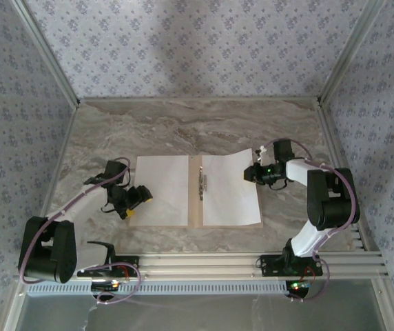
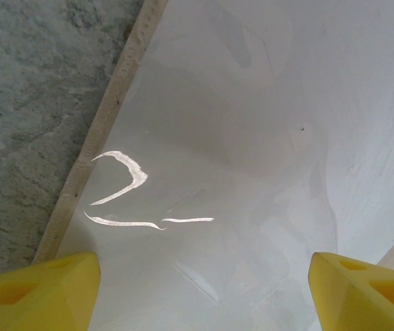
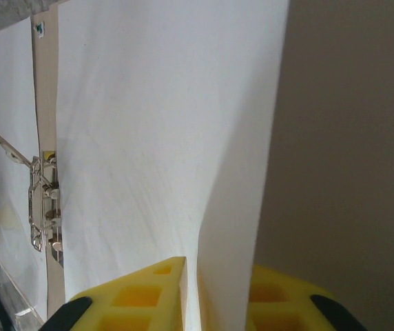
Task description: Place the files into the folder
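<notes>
Right gripper (image 3: 218, 276): yellow fingers (image 3: 142, 293) slightly apart and opening around the raised edge of the right sheet (image 3: 149, 138), which stands up between them as a fold. In the top view the right gripper (image 1: 254, 172) sits at 2 o'clock from the clip (image 1: 199, 183), at the outer upper corner of the right sheet (image 1: 228, 196); that corner curls up off the folder (image 1: 194, 217) while the remainder lies flat on the right leaf.

Left gripper (image 2: 200, 276): jaws released and spread wide, one yellow finger (image 2: 45, 289) at each lower corner of the wrist view, nothing between them. It hovers over the left sheet (image 2: 252, 138); whether it touches is not clear. In the top view the left gripper (image 1: 136, 196) is at 8 o'clock from the clip, over the outer edge of the left sheet (image 1: 161, 189).

Folder: open, both leaves flat on the table (image 1: 183, 131), one white sheet on each. Its tan edge (image 2: 107, 117) shows beside the left sheet, against the table (image 2: 32, 103); its crease strip (image 3: 45, 89) runs between the two sheets.

Clip (image 3: 43, 203): grey metal, on the crease, just beside the inner edge of the right sheet.

Surroundings: patterned walls (image 1: 183, 41) at 9, 12 and 3 o'clock; metal rail (image 1: 204, 262) at 6 o'clock carrying both arm bases. Nothing else lies on the marbled table around the folder.
</notes>
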Controlling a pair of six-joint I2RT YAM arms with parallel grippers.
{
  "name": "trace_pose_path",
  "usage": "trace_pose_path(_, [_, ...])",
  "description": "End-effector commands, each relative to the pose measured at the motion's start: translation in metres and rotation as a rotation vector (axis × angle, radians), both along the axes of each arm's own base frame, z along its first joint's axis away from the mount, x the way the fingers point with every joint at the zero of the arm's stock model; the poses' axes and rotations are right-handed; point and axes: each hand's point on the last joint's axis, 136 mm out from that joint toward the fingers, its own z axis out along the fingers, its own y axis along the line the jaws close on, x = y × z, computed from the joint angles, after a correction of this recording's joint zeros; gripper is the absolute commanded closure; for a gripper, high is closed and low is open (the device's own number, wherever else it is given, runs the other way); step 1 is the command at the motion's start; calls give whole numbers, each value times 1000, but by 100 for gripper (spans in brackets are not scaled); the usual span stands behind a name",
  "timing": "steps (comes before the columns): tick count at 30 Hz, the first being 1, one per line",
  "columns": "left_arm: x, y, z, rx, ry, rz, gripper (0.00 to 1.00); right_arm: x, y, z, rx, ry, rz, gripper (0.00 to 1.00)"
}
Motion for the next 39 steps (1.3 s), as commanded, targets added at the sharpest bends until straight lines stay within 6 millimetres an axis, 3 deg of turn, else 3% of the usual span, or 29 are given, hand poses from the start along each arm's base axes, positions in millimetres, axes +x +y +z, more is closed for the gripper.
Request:
trace_pose_path(1, [-4, 0, 2, -9, 9, -7, 20, -5, 0, -3, 12, 40, -3, 74])
trace_pose_path(4, [-4, 0, 3, -8, 7, -7, 21, -6, -3, -1, 3, 36, -17, 67])
trace_pose_path(12, [-2, 3, 10, 14, -6, -11, 21, -5, -12, 3, -29, 39, -46, 36])
trace_pose_path(22, [-2, 6, 21, 36, -6, -31, 20, -3, -30, 26, -45, 14, -80, 27])
trace_pose_path(26, [3, 9, 33, 57, -31, -32, 20, -4, -43, 48, -61, -17, -121, 26])
trace_pose_path(31, [17, 8, 63, 88, -120, -60, 20, -5, -50, 81, -57, -89, -169, 26])
trace_pose_path(34, [32, -3, 83, 94, -202, -118, 20, -6, -49, 97, -36, -131, -198, 26])
trace_pose_path(39, [63, -48, 119, 67, -398, -288, 19, -19, -30, 105, 50, -141, -209, 27])
